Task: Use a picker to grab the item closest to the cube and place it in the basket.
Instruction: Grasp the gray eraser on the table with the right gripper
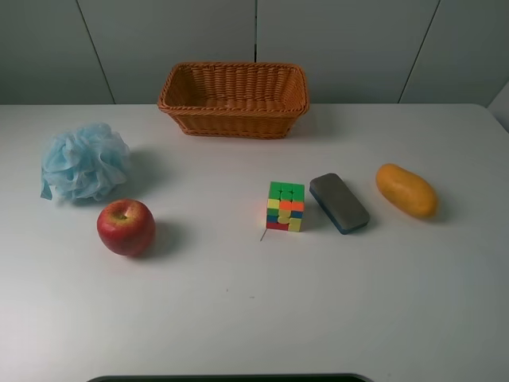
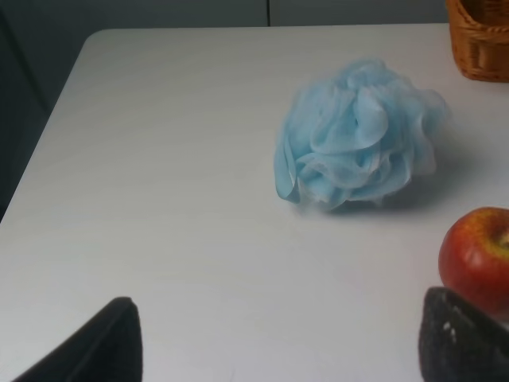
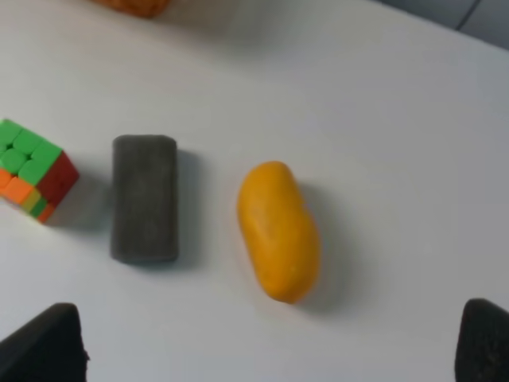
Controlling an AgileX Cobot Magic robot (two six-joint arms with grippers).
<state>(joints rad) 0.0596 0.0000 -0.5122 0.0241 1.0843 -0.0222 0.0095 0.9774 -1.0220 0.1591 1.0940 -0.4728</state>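
Observation:
A multicoloured cube (image 1: 285, 206) sits mid-table; it also shows in the right wrist view (image 3: 32, 169). A grey eraser with a blue base (image 1: 339, 203) lies just right of it, the closest item, also seen in the right wrist view (image 3: 144, 197). A wicker basket (image 1: 234, 99) stands at the back centre. Neither gripper shows in the exterior view. My left gripper (image 2: 278, 350) is open and empty near the sponge. My right gripper (image 3: 270, 350) is open and empty, above the table near the eraser and mango.
An orange mango (image 1: 406, 190) lies right of the eraser, also in the right wrist view (image 3: 278, 231). A blue bath sponge (image 1: 83, 161) and a red apple (image 1: 126, 227) are at the left, both in the left wrist view: sponge (image 2: 358, 135), apple (image 2: 477, 255).

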